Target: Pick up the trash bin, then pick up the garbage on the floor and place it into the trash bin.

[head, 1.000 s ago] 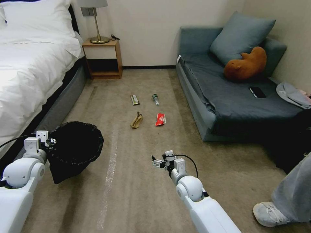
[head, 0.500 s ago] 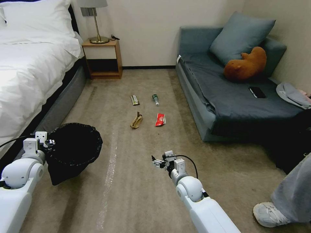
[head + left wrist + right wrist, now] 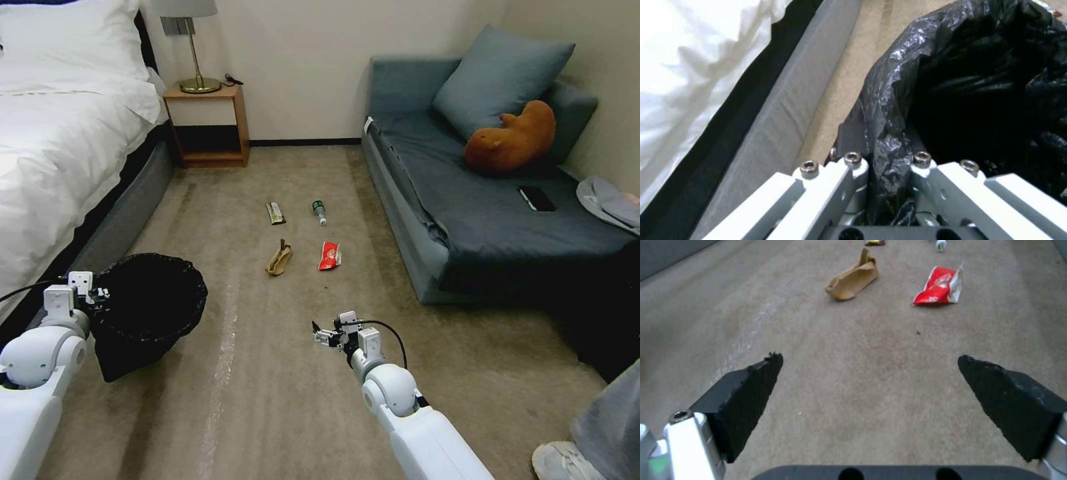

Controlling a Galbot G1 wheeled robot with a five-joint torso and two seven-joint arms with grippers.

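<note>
My left gripper pinches the trash bin rim; my spread, empty right gripper has the brown paper bag at eleven o'clock, nearest, long axis pointing away

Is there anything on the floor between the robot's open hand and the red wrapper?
Yes, a small dark crumb lies on the carpet between the right gripper and the red wrapper. The right wrist view shows it best, and the head view agrees.
</note>
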